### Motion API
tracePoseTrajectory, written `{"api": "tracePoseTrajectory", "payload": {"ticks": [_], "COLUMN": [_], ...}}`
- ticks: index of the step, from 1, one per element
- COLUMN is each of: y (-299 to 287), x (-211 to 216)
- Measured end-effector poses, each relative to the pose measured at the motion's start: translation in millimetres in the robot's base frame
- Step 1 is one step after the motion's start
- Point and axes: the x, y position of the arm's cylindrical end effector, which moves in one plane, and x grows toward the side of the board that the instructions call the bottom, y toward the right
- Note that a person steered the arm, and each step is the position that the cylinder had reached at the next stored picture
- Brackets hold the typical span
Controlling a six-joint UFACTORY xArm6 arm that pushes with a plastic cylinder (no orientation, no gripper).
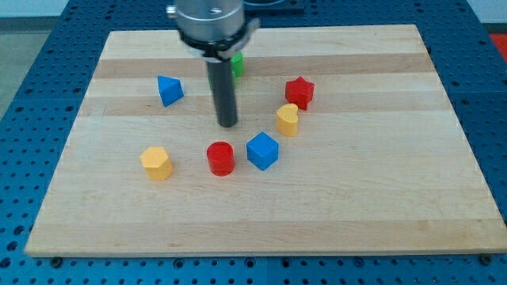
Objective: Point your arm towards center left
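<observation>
Eight small blocks lie on the wooden board (380, 206). My tip (227, 124) rests near the middle, slightly toward the frame's upper half, touching none of them; being a bare rod, it holds nothing. Left of it sits the blue triangular block (169, 89). Below it stand the red cylinder (221, 157) and blue cube (262, 150), with a yellow block (157, 162) at lower left. Right are a yellow block (287, 119) and red star (299, 92). Behind the rod, two green blocks peek out, shapes unclear.
</observation>
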Motion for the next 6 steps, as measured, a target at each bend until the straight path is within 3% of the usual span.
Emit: {"api": "tracePoseTrajectory", "payload": {"ticks": [2, 3, 6], "y": [99.6, 87.1, -83.5], "x": [0.0, 0.0, 2.8]}}
